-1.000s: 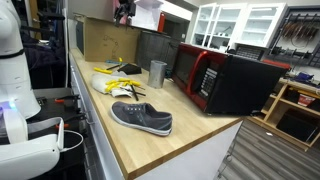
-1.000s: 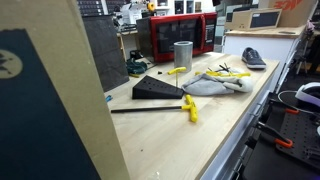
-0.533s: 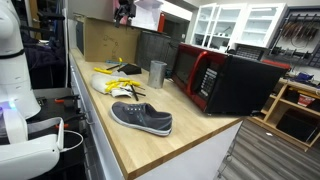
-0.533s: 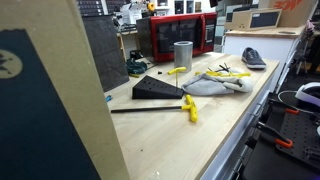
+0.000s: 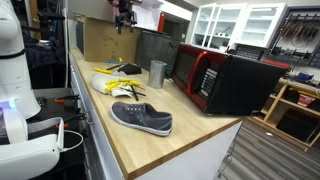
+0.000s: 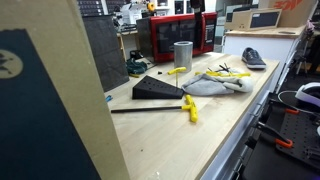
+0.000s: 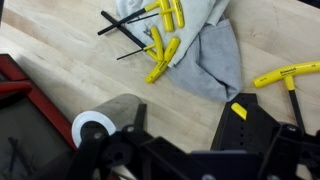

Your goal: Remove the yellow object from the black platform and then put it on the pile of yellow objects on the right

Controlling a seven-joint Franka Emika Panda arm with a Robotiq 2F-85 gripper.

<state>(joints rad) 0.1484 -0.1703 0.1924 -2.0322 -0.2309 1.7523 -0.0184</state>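
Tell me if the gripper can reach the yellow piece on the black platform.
Likely yes: the gripper hangs overhead, and nothing covers the yellow piece on the black platform.

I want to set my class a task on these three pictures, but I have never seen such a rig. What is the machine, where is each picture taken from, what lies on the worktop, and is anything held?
The machine is a one-armed robot steered by a person; its gripper hangs high above a wooden worktop. Two pictures come from cameras standing beside the worktop; the third looks down from the wrist, so dark gripper parts fill its lower edge. On the worktop are a grey shoe, a metal cup, a red microwave, a grey cloth bearing yellow-handled tools, a black platform with a small yellow object on it, and a yellow T-handled tool. Nothing shows in the gripper; it is fully open.
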